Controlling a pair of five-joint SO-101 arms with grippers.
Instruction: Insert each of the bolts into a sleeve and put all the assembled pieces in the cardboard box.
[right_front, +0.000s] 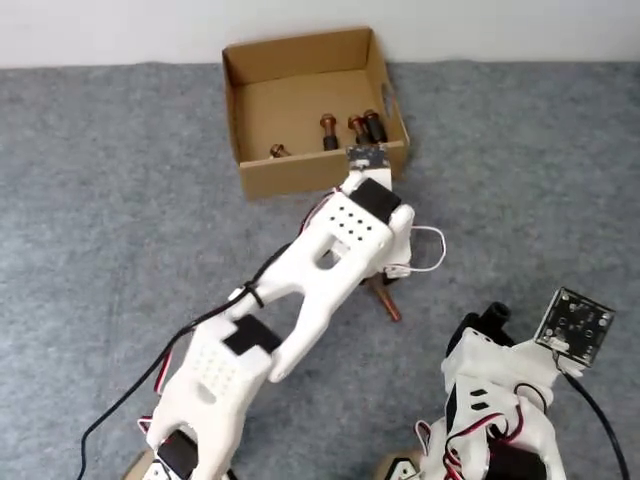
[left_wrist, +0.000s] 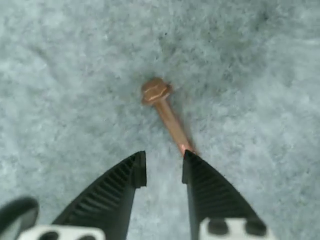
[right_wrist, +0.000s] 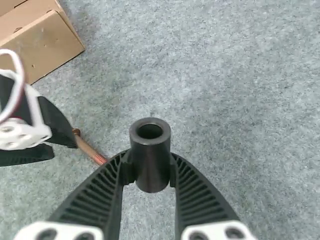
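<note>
Grey surface (right_front: 100, 200); cardboard box (right_front: 290, 175) at its far side, several assembled pieces (right_front: 329, 131) inside along the near wall; left end effector (left_wrist: 164, 167) low over surface in front of box, fingers apart, nothing betw. them; right end effector (right_wrist: 150, 167) clamped on black sleeve (right_wrist: 150, 150), bore end up twd wrist cam; copper bolt (left_wrist: 167, 117) flat on surface, threaded tip at one left finger, head pointing away.
</note>
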